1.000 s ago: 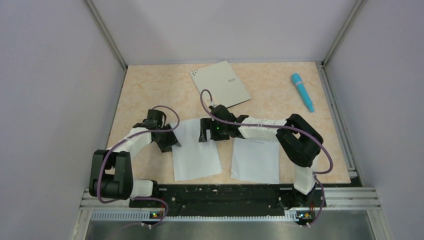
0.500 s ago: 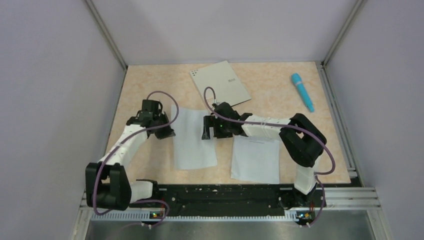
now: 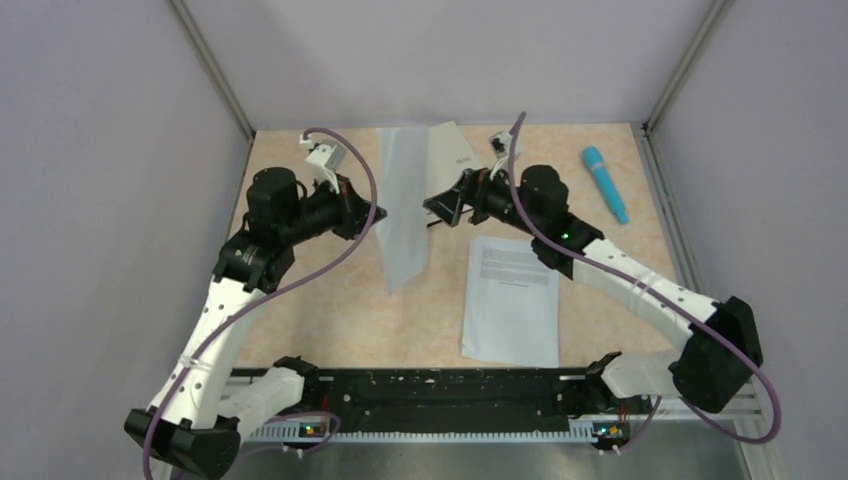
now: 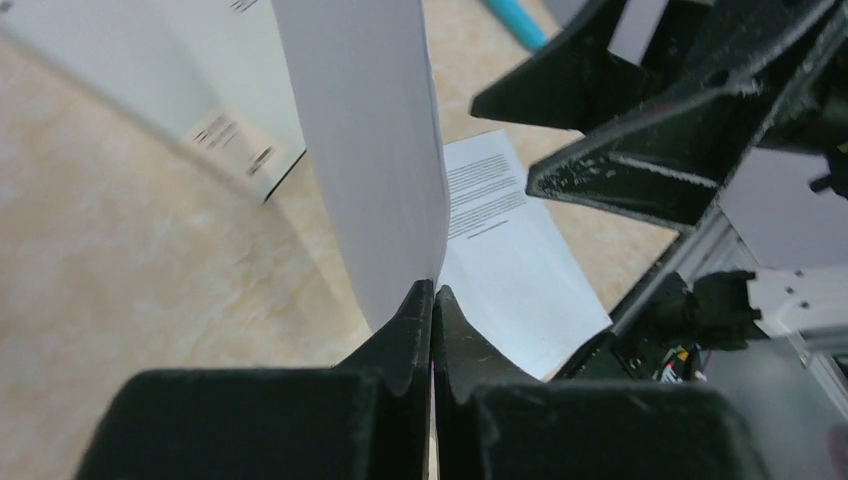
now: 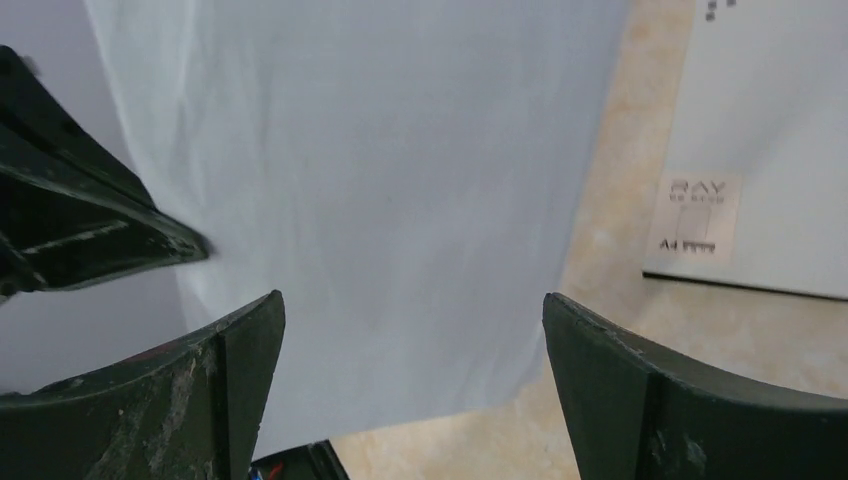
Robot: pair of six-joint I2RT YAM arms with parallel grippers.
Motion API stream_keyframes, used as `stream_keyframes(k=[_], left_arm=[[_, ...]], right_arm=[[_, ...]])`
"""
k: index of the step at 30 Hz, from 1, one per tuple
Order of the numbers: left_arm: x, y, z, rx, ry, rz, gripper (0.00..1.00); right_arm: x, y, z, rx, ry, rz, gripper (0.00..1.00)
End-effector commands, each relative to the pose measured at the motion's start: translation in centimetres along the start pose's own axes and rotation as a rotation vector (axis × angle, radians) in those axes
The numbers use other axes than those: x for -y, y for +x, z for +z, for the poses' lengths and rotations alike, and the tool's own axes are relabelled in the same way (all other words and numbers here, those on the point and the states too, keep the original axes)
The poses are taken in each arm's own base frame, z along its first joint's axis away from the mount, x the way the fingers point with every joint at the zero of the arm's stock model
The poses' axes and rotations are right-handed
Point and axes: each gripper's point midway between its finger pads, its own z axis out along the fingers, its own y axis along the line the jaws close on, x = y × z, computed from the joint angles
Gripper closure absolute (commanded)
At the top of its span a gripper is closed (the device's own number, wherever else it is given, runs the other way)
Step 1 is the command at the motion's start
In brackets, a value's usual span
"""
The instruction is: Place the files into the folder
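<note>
My left gripper (image 3: 378, 212) is shut on the edge of a white sheet (image 3: 403, 200) and holds it in the air, hanging over the back middle of the table. The left wrist view shows the closed jaws (image 4: 432, 290) pinching that sheet (image 4: 370, 150). My right gripper (image 3: 435, 207) is open and empty, facing the hanging sheet (image 5: 380, 200) from the right with its jaws wide apart (image 5: 412, 300). The grey folder (image 3: 462, 158) lies closed at the back, partly hidden behind the sheet; it also shows in the wrist views (image 5: 770, 150) (image 4: 150, 80). A second, printed sheet (image 3: 512, 300) lies flat on the table, front right.
A blue pen-like object (image 3: 606, 183) lies at the back right. Grey walls and metal rails enclose the table on three sides. The black base rail (image 3: 440, 385) runs along the near edge.
Both arms rose from the table toward the back. The left gripper lifted the left sheet off the table until it hangs upright. The right gripper stayed close to it.
</note>
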Motion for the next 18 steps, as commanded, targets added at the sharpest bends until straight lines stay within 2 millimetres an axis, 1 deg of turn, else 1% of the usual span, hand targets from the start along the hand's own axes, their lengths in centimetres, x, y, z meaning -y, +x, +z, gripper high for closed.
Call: stream_keyframes(k=[1,4,7,9,12,15,18], left_arm=[[8.0,-4.5,-2.0,0.13,0.277,0.197,1.0],[11.1,-5.8,-3.1,0.162,0.372,0.238,1.0],[13.0,-7.0,-4.1,0.201,0.425,0.262,1.0],[13.7,-7.6,-4.7,0.223,0.449,0.266,1.0],[14.6,-8.1,-5.3,0.242,0.483,0.275,1.0],[15.2,-8.3,-5.7,0.251,0.51,0.281,1.0],[15.1,-8.5,-5.9,0.262,0.499,0.286,1.0]], right_arm=[[-2.3,-5.3,-2.9,0.165,-0.117,-0.086,0.01],[-2.2,-6.8,-5.1,0.227,-0.134,-0.106,0.01],[-2.3,-8.1,-7.2,0.282,-0.142,-0.129,0.01],[-2.6,-8.8,-8.5,0.311,-0.146,-0.143,0.01],[-3.6,-9.2,-9.6,0.338,-0.187,-0.166,0.01],[-4.7,-9.0,-10.2,0.354,-0.251,-0.178,0.01],[-6.2,-8.7,-10.6,0.354,-0.341,-0.18,0.01]])
